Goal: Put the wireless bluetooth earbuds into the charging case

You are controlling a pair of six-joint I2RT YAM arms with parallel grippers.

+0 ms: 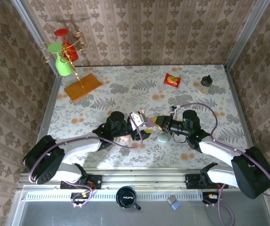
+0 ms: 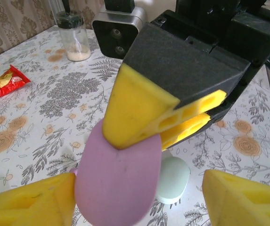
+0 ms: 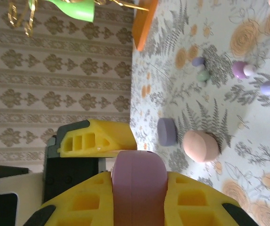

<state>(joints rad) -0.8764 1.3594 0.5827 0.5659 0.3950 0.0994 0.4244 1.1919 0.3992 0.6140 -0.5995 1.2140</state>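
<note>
Your earbuds [image 3: 242,69] are tiny glossy pastel buds in lilac, mint and lavender, a couple with a whitish tip. In the right wrist view they're lying loose on the floral table [image 3: 248,155], well apart from both grippers.

Your right gripper [image 3: 138,181] is clamped on the lilac case [image 2: 116,183], with its yellow fingers pinching the case's upper end.

Your left gripper [image 2: 139,197] is spread wide around the lower part of that same case. One finger sits right up against its side, though I can't tell if it's actually touching. The other finger is well clear.

A mint case [image 2: 173,179] lies on the table below and to the right of the lilac one. From the right wrist you've also got a peach case [image 3: 200,146] and a small lavender piece [image 3: 167,132] side by side, between the gripper and the buds.
</note>
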